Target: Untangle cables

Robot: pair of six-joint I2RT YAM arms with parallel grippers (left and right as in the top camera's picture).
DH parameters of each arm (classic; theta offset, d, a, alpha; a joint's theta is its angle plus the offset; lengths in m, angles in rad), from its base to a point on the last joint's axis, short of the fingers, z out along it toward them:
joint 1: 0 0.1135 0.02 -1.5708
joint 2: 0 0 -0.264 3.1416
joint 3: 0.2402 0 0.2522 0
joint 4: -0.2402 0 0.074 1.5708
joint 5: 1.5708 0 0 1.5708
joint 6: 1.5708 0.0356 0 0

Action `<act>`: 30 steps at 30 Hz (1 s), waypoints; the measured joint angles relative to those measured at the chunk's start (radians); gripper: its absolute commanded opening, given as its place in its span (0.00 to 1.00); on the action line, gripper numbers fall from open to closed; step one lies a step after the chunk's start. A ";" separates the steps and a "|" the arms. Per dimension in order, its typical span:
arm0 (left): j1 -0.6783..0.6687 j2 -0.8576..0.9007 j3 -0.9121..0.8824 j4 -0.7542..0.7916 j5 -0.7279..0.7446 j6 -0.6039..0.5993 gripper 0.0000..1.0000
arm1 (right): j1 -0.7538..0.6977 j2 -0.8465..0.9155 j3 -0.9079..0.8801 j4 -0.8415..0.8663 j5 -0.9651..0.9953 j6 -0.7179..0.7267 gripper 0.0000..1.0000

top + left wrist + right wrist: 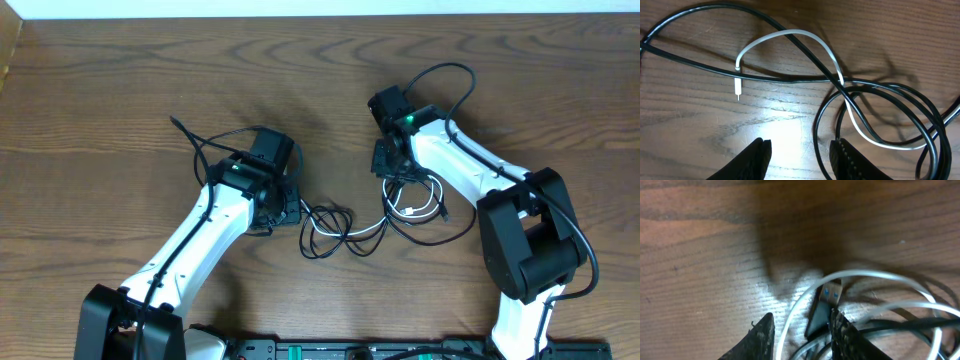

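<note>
Overhead, cables (345,228) sprawl left-right; left gripper (800,155) half open, empty. Over at right gripper (802,330): half open too, white cable (850,272) and plug (826,297) sitting loose between.

The right wrist view blurs the cables (865,272), their loops cut off below.

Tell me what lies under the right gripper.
Below the right gripper: a black plug with a blue insert and loops of white cable on the table. Cables cross the plug's lower end.
</note>
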 measured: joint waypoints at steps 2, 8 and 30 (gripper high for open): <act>0.000 0.000 0.000 0.000 0.000 0.000 0.43 | 0.001 0.000 -0.002 0.009 0.000 0.006 0.31; 0.000 0.000 0.000 0.000 0.000 0.000 0.43 | 0.033 0.000 -0.032 0.050 0.014 0.046 0.27; 0.000 0.000 0.000 0.000 0.000 0.000 0.43 | -0.002 -0.074 0.032 0.029 -0.053 -0.145 0.01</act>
